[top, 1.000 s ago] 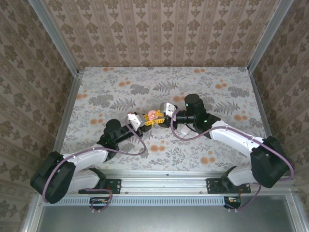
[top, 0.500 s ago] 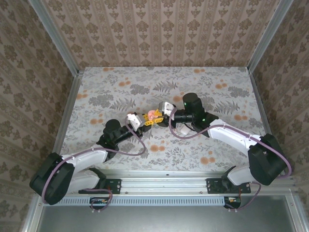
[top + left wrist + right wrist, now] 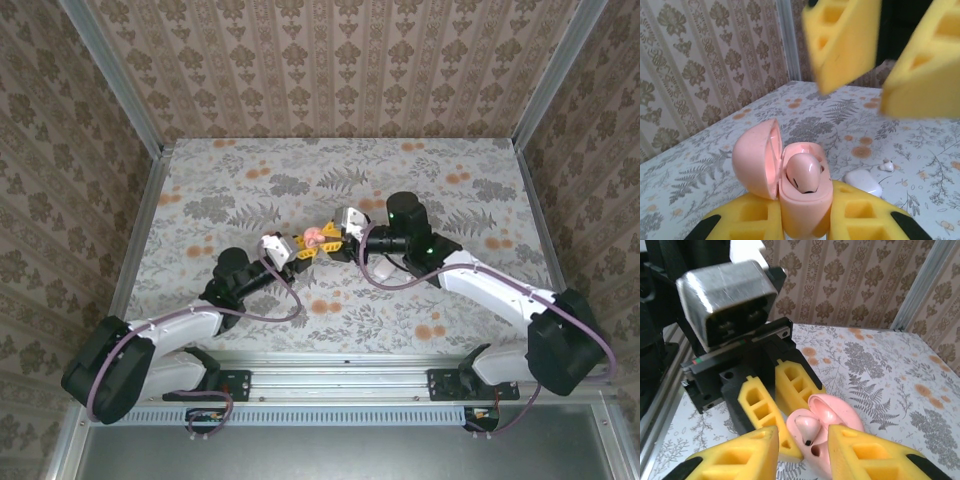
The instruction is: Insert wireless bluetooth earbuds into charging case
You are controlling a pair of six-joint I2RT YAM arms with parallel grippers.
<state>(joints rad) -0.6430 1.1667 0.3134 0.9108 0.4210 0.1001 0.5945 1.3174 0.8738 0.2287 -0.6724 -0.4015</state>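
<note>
My left gripper (image 3: 805, 220) is shut on a pink charging case (image 3: 807, 202), holding it upright above the table with its lid (image 3: 756, 157) swung open to the left. One pink earbud (image 3: 802, 172) sits in the case, its tip pointing up. In the right wrist view the earbud (image 3: 806, 427) stands in one socket, and the socket beside it (image 3: 815, 451) is empty. My right gripper (image 3: 802, 452) hovers open just over the case, its yellow pads above the earbud without touching it. In the top view both grippers meet at the case (image 3: 316, 236) near the table's middle.
A white pebble-like case (image 3: 863, 181) lies on the floral table behind the pink one, with a tiny whitish piece (image 3: 886, 165) beside it. Patterned walls enclose the table on three sides. The right arm's cable (image 3: 365, 270) loops low over the table.
The right gripper's jaws have spread slightly above the earbud, and the right arm has shifted a little upward. The left arm and the pink case have stayed put.
</note>
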